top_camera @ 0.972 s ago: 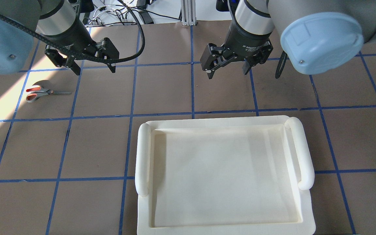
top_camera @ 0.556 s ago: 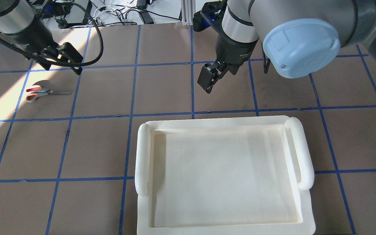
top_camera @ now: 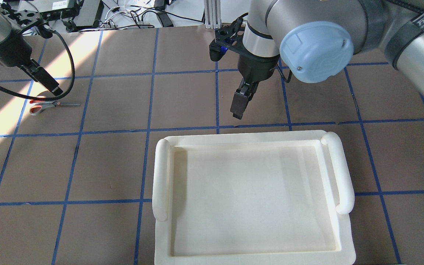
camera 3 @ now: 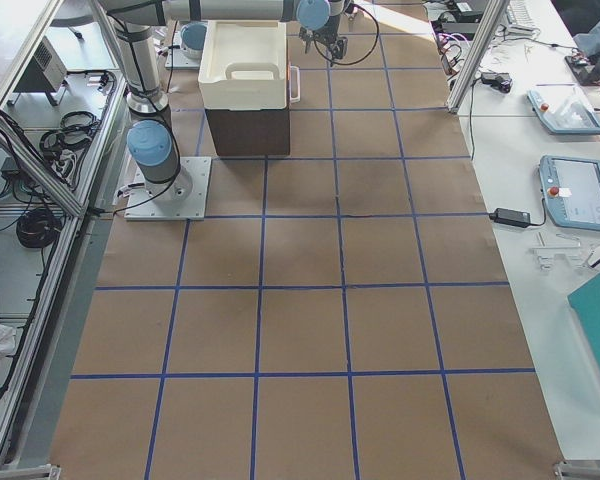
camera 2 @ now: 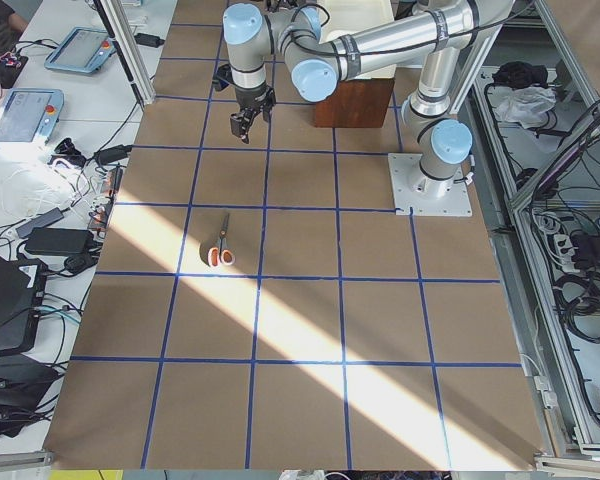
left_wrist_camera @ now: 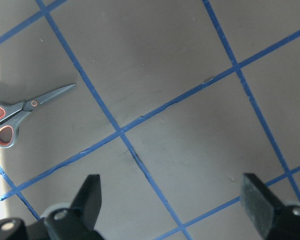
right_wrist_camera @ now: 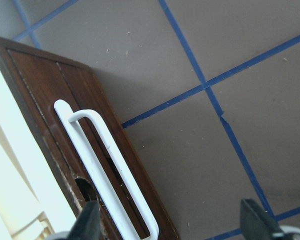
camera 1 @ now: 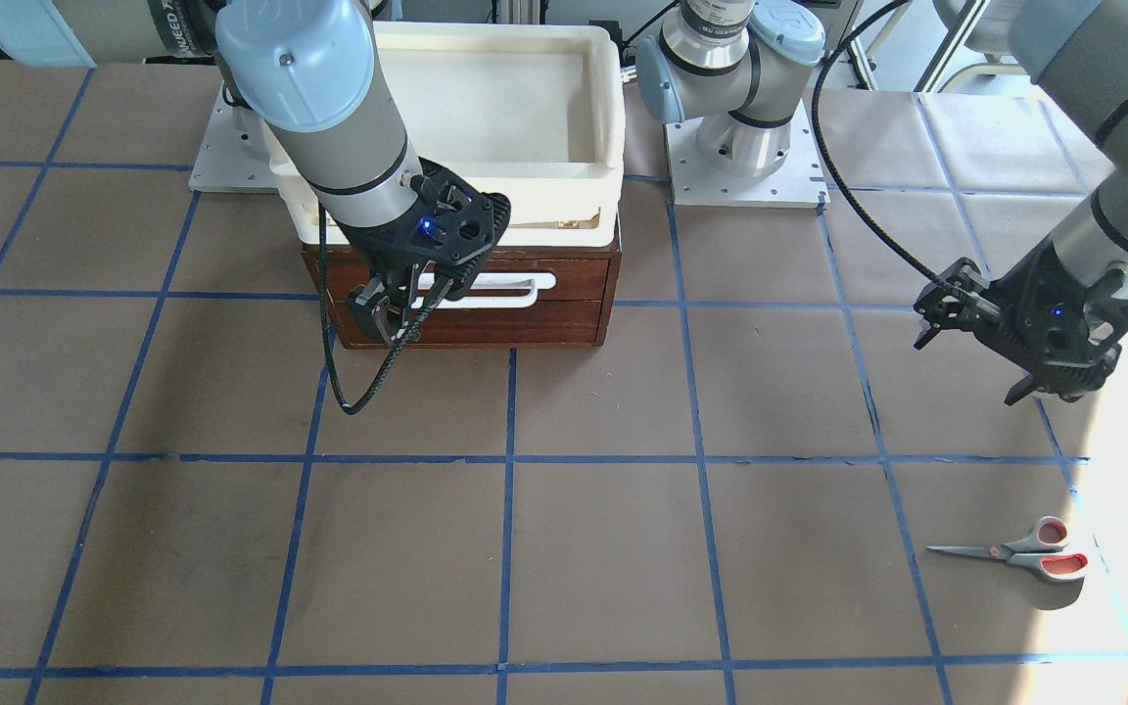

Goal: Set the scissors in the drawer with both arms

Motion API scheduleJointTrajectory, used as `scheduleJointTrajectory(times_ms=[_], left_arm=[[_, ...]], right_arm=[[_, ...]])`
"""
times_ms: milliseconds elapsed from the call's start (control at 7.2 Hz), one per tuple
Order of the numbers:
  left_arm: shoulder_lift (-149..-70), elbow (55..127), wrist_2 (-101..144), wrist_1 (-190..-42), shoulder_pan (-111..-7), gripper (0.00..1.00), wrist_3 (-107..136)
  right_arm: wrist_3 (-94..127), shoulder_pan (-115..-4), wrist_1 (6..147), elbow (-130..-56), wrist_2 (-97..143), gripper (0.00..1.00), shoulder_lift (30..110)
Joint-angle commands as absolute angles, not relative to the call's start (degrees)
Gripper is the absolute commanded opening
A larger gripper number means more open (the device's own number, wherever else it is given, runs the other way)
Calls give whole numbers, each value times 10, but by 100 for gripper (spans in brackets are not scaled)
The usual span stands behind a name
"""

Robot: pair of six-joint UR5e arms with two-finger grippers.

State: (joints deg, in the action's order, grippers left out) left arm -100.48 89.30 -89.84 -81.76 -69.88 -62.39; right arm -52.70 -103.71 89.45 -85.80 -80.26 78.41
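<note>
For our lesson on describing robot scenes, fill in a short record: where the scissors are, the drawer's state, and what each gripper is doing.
scissors: lying flat on the table, blades closed, not held
drawer: looks shut, under a cream tray
left gripper: open, empty, above the table near the scissors
right gripper: open, empty, in front of the drawer's white handle, not gripping it
task stage: nothing grasped yet

Only the fragment "WEED" reads on a grey arm segment [camera 1: 172, 24].
</note>
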Motion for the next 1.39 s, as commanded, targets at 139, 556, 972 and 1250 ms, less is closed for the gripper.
scheduleJointTrajectory(times_ms=[139,556,972,1250], left_arm=[[-1086,893,-901,-733,-636,100,-888],[-1166,891,-927,-609,-605,100,-1046],[-1229,887,-920,-556,-597,100,-1132],[-1250,882,-918,-549,-597,100,-1169]], right_arm=[[-701,-1037,760,-779,-796,100,726],[-806,-1037,767,-775,-802,100,668],[-798,-1053,765,-779,-801,87,650],[-796,-1057,769,-780,-798,87,638]])
